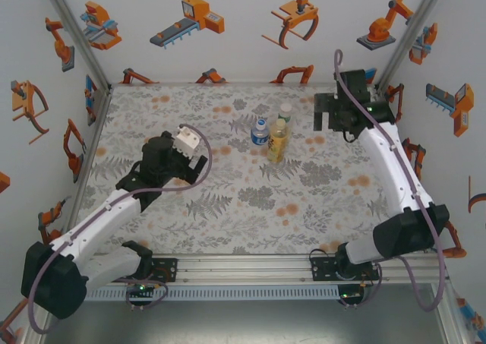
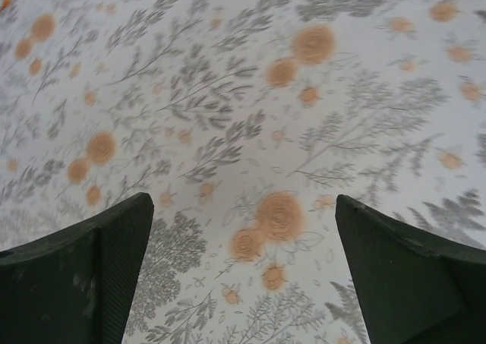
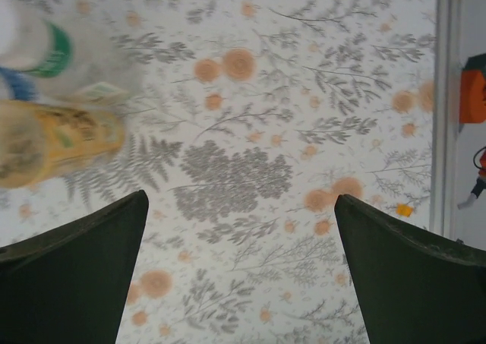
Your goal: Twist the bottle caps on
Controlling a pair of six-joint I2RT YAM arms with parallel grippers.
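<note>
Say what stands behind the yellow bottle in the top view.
The green-labelled bottle stands behind the yellow bottle, on the floral mat. Its base is covered by the yellow bottle.

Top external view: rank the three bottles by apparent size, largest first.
1. yellow-labelled bottle, clearly the largest.
2. blue-labelled bottle.
3. green-white bottle, least showing. It stands farther back, with the yellow one partly covering it, so its rank against the blue one is unsure.

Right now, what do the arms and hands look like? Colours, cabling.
Both the left arm and right arm have white links, black joints and a purple-grey cable looped alongside. The left hand carries a white block on a black wrist; the right hand looks all black. Fingers are dark wedges with ribbed inner faces.
</note>
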